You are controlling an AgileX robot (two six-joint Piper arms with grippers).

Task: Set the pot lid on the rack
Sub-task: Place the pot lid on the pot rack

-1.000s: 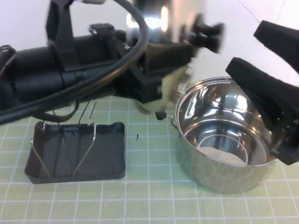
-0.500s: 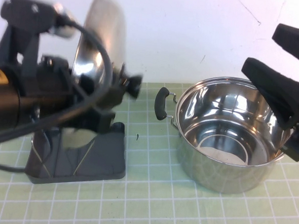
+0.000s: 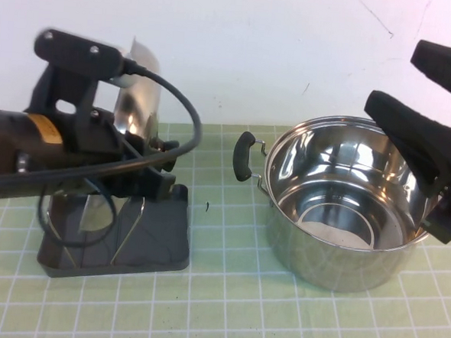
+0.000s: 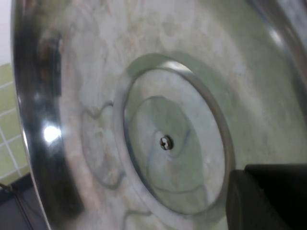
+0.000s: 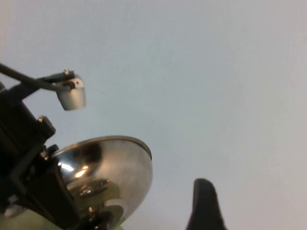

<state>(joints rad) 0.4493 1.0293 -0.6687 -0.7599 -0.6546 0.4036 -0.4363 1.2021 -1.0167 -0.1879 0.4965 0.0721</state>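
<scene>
The pot lid [image 3: 138,91] stands on edge at the left, over the rack [image 3: 159,245]. Its lower rim reaches down among the wire prongs [image 3: 135,213]. My left gripper [image 3: 163,156] is shut on the lid's rim, and the arm hides much of the lid. In the left wrist view the lid's shiny underside [image 4: 163,124] fills the picture, with one dark finger [image 4: 268,196] at the edge. The lid's domed side also shows in the right wrist view [image 5: 112,165]. My right gripper [image 3: 427,101] hangs open and empty above the far right of the pot.
The deep steel pot [image 3: 338,203] with black side handles [image 3: 244,156] stands uncovered to the right of the rack on the green grid mat [image 3: 225,307]. A white wall [image 3: 279,50] runs close behind.
My left gripper carried the lid from above the pot leftward and down onto the rack, turning it on edge. The right gripper has shifted slightly right.
</scene>
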